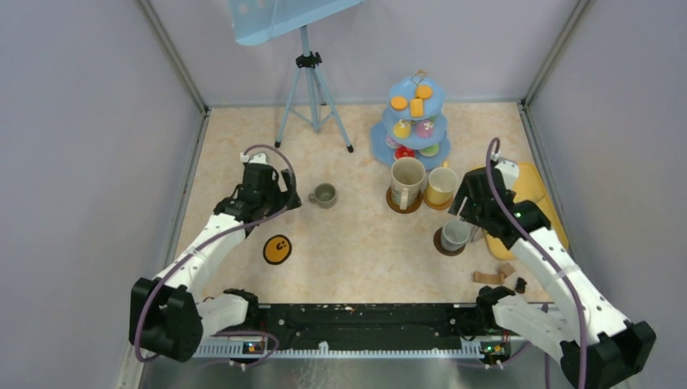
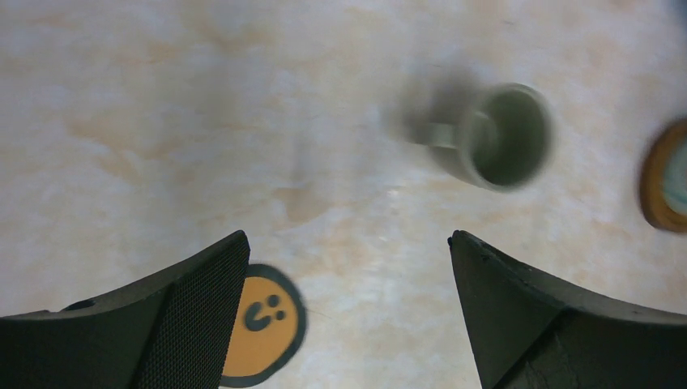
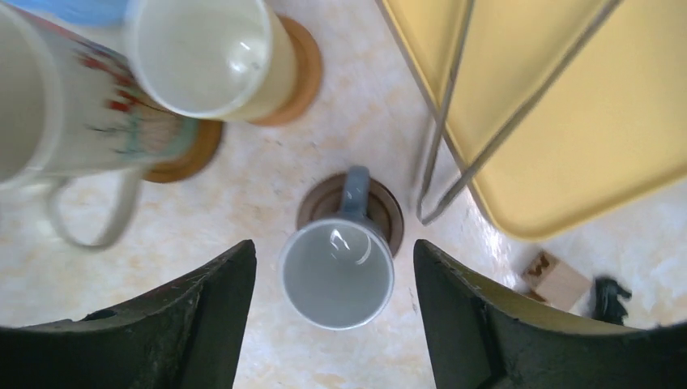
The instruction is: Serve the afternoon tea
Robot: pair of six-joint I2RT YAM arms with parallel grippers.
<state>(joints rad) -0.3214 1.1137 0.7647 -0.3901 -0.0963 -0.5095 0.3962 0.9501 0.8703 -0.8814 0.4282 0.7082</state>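
Observation:
The light-blue three-tier cake stand (image 1: 416, 121) with small toy cakes stands at the back. In front of it, a large cream mug (image 1: 407, 180) and a yellow mug (image 1: 442, 185) each sit on a brown coaster. A small grey mug (image 3: 338, 271) stands upright on a brown coaster (image 3: 389, 212). My right gripper (image 3: 334, 245) is opening above it. Another grey mug (image 2: 498, 136) stands on the bare table, ahead and right of my open, empty left gripper (image 2: 347, 237). An orange smiley coaster (image 2: 263, 324) lies by its left finger.
The flat yellow tray (image 1: 531, 190) lies at the right with the metal tongs (image 3: 445, 121) across its edge. A tripod (image 1: 312, 89) holding a blue board stands at the back. A wooden block (image 1: 490, 275) and a small black piece (image 1: 520, 284) lie near the right arm.

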